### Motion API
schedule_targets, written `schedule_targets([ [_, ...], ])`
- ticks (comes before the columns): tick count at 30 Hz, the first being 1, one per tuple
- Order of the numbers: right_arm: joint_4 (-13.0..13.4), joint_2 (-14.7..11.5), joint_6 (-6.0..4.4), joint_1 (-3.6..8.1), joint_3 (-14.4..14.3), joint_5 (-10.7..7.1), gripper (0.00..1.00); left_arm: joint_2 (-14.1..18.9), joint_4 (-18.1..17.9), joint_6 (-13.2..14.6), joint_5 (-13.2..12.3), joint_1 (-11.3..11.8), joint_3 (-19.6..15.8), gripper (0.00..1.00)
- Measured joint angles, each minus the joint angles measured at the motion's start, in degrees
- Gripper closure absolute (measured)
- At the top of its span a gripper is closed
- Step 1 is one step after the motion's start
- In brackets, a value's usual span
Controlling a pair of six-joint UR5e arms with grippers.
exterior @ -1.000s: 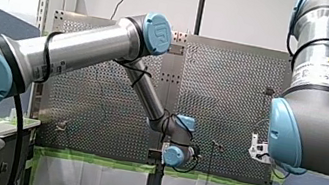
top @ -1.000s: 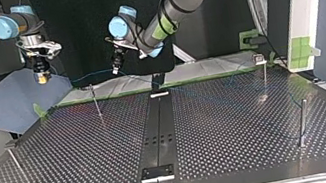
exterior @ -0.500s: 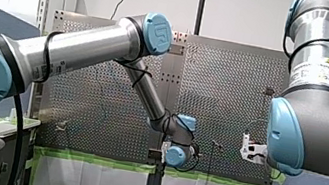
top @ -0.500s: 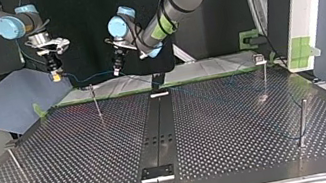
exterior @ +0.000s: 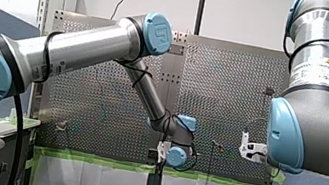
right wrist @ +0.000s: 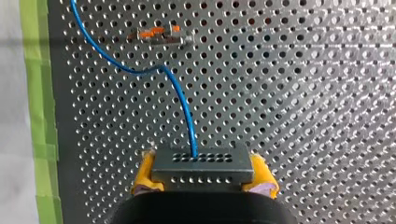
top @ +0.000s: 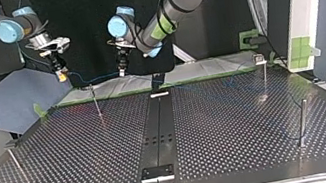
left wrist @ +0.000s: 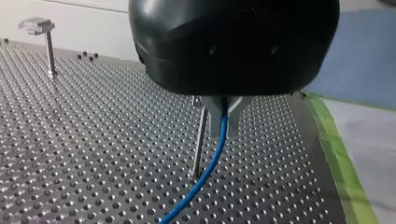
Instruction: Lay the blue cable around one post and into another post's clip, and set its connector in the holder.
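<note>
Over the far edge of the perforated table [top: 238,124], my right arm is being swung toward the middle; in the top view the right gripper [top: 62,77] is now being held nearer the far-left post [top: 95,101] than a second ago; the left gripper [top: 122,71] is being lowered slightly; the connector [right wrist: 203,165] is being clamped between yellow pads [right wrist: 144,173]; the blue cable [left wrist: 210,163] is being pinched by metal fingers [left wrist: 212,111] just beside the post; the span is judged to be slackening for wrapping, with clip and holder not yet reached.
</note>
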State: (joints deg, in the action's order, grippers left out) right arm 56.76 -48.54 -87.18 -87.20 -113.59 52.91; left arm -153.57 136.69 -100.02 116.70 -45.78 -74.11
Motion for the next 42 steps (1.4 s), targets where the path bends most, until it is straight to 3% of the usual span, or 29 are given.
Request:
schedule_targets([
  [10,-2.4,0.0,0.22,0.29,0.2,2.91,1.00,0.1,-0.4,0.0,0.4,0.3,-1.6,0.99],
  [16,-3.5,0.0,0.44,1.19,0.3,3.39,1.00,0.1,-0.3,-0.1,0.9,-0.1,-1.6,0.99],
  [24,-3.5,0.0,-0.03,2.23,1.0,5.55,1.00,0.1,-0.8,-0.4,0.4,0.9,-1.3,0.99],
  [42,-3.4,0.3,-0.23,2.34,1.7,6.54,1.00,0.0,-2.0,0.2,-2.6,1.1,0.3,0.99],
])
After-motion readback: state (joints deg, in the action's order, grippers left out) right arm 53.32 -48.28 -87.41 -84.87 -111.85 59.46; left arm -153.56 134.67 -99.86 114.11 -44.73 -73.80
